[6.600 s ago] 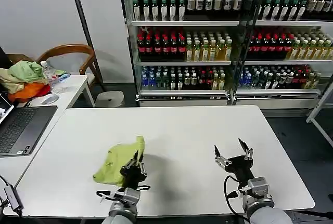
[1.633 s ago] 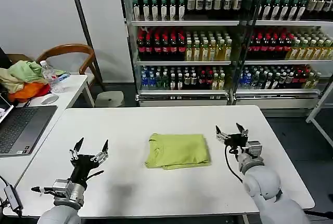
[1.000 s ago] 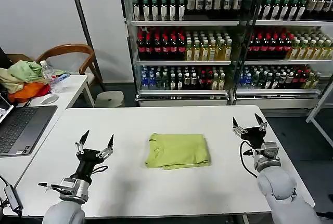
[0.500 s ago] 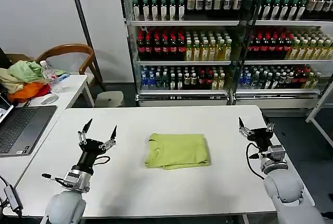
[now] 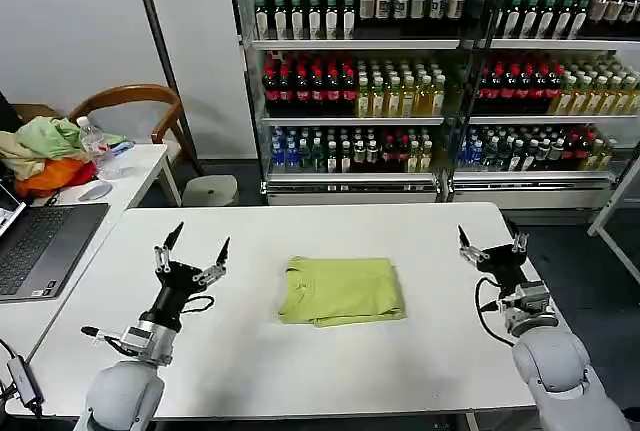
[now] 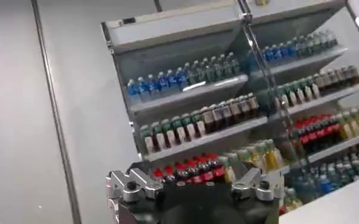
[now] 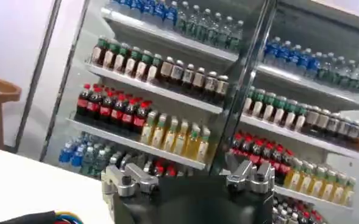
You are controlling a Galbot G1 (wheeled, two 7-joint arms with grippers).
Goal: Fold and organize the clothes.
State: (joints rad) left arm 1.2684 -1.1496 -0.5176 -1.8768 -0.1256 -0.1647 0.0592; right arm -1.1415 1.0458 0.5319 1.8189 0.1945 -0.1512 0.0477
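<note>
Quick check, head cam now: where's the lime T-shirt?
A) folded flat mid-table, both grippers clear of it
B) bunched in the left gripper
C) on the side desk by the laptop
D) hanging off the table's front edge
A: the T-shirt lies as a flat folded rectangle on the white table, with the left gripper and right gripper raised off to either side, jaws open.

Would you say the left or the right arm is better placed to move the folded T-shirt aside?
Probably the left. The left gripper is open and nearer the T-shirt, at about its depth on the table. The right gripper, also open, hangs farther off near the table's edge.
</note>
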